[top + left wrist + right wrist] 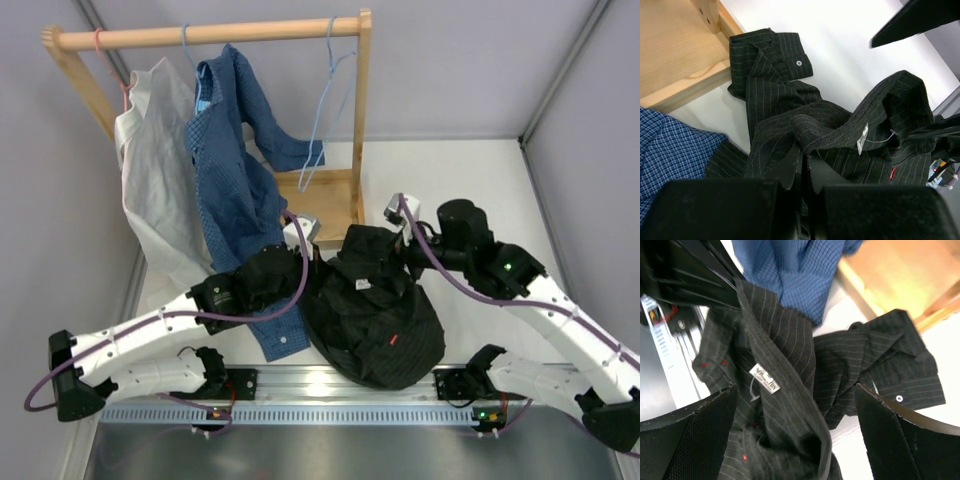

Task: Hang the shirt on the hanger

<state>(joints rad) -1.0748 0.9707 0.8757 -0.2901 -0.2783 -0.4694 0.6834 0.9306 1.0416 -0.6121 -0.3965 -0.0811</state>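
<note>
The black pinstriped shirt (375,315) lies crumpled on the table between the arms. My left gripper (312,262) is shut on its collar edge; in the left wrist view the fingers (790,167) pinch the collar fold of the shirt (840,125) next to the white label. My right gripper (405,245) hangs open over the shirt's far side; in the right wrist view the gripper (800,435) has its wide-apart fingers on either side of the collar (790,390), not touching it. The light-blue hanger (318,120) hangs empty on the wooden rail, right of the blue shirt.
A wooden rack (210,35) stands at the back with a white shirt (155,180) and a blue dotted shirt (235,180) hanging on it. The blue shirt's hem reaches the table beside my left gripper. The rack's wooden base (675,50) lies close behind the black shirt.
</note>
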